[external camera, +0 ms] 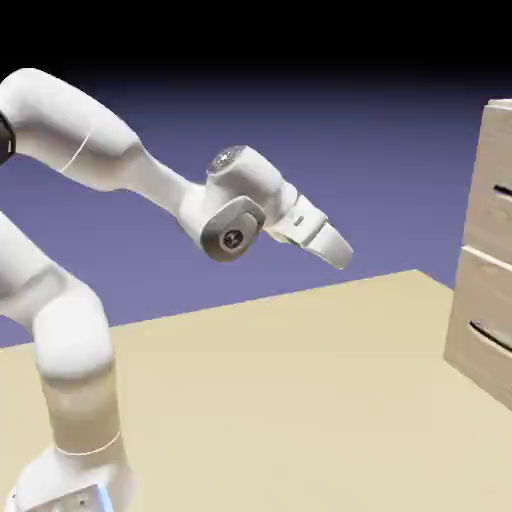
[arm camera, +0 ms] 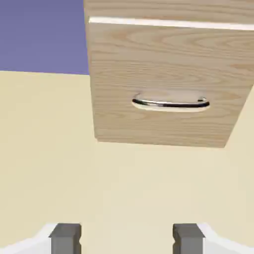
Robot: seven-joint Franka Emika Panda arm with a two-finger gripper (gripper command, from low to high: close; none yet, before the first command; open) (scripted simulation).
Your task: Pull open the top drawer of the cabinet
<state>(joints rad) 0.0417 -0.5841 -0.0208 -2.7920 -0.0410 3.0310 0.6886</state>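
White two-finger gripper (external camera: 340, 250) spread and empty, well short of the tall beige wood-grain cabinet (external camera: 487, 260). Farther off, pale top drawer (external camera: 495, 185) with short dark handle (external camera: 503, 194) apparently shut; approach, grasp and pull all remaining.

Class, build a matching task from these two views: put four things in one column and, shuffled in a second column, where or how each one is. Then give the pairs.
Column A
1. gripper
2. top drawer
3. lower drawer's curved handle
4. table

Column B
a. pale yellow surface under the arm
b. open, in the air, apart from the cabinet
c. at the exterior view's right edge, upper front
d. middle of the front that the hand view shows

Pairs: 1-b, 2-c, 3-d, 4-a
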